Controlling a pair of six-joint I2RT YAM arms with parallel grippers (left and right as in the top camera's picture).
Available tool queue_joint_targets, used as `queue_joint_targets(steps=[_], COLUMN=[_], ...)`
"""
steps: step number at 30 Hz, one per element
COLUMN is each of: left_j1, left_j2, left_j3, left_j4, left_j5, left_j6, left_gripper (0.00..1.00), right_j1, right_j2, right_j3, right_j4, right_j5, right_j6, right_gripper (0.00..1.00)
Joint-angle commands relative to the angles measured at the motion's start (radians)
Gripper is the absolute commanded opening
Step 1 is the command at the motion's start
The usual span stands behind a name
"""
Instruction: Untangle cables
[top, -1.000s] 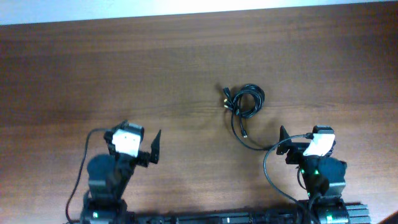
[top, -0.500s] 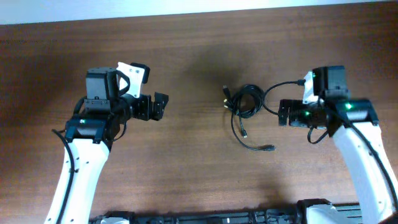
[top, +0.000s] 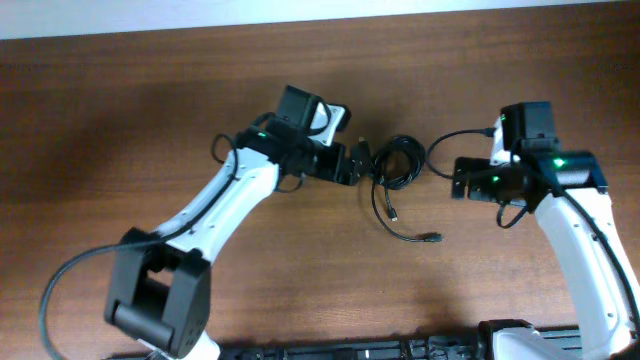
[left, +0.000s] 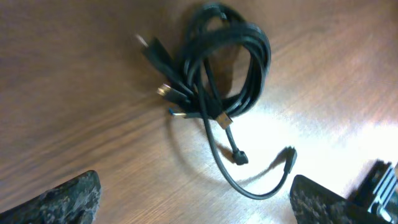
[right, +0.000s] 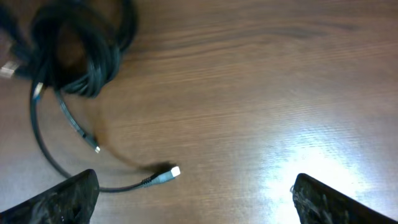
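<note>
The cables (top: 398, 165) are a small bundle of thin black cords coiled on the brown table, with loose tails ending in small plugs toward the front. The bundle shows at the top of the left wrist view (left: 217, 68) and at the upper left of the right wrist view (right: 74, 50). My left gripper (top: 352, 165) is open and empty, just left of the bundle. My right gripper (top: 458, 180) is open and empty, a little to the right of it. A plug end (right: 169, 173) lies on the table, below and to the left of the right gripper.
The brown wooden table (top: 150, 110) spreads all round the bundle. A pale strip runs along the table's far edge (top: 300, 12). Thicker black wires run along both arms.
Both arms reached forward from folded poses near the front edge. The left gripper then swung right to the bundle's left side. The right gripper has moved only a little in the last half second.
</note>
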Motion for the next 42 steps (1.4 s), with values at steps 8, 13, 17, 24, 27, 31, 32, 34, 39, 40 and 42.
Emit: queue_joint_targets(steps=[8,13,17,24,27,31,32,34,39,40,42], left_j1=[-0.23,-0.249,-0.168,-0.127,-0.127,-0.127,-0.127,-0.127,-0.127,-0.127,-0.127], left_j2=[0.27,0.267,0.211,0.18,0.18,0.18,0.18,0.18,0.18,0.18,0.18], left_j3=[0.017,0.018,0.018,0.017,0.017,0.017,0.017,0.017,0.017,0.017,0.017], left_j4=[0.22,0.216,0.134,0.013,-0.042,-0.073,-0.073,-0.073,-0.073,-0.073,-0.073], left_j5=[-0.029,-0.158,-0.158,0.008,0.056,0.056,0.056,0.056,0.056,0.056,0.056], left_j6=[0.007,0.007,0.008,0.02,0.061,0.061,0.061,0.061,0.061,0.061,0.061], left_gripper=[0.75,0.15,0.0,0.0,0.0,0.0,0.0,0.0,0.0,0.0,0.0], right_j1=[-0.175,-0.175,-0.174,-0.079,0.018,0.125,0.134,0.135,0.135,0.135,0.135], right_j2=[-0.001,-0.001,0.002,0.188,0.324,0.431,0.449,0.481,0.49,0.49,0.49], right_j3=[0.04,0.04,0.039,0.037,0.037,0.037,0.037,0.037,0.035,0.035,0.016], right_j4=[-0.056,-0.056,-0.031,0.058,0.183,0.301,0.312,0.316,0.323,0.323,0.347], right_j5=[0.022,0.021,-0.13,-0.404,-0.439,-0.446,-0.445,-0.382,-0.424,-0.423,-0.423], right_j6=[0.092,0.092,0.053,0.01,0.013,0.013,0.013,0.014,0.029,0.045,0.186], right_gripper=[0.99,0.98,0.99,0.97,0.85,0.79,0.74,0.65,0.6,0.6,0.59])
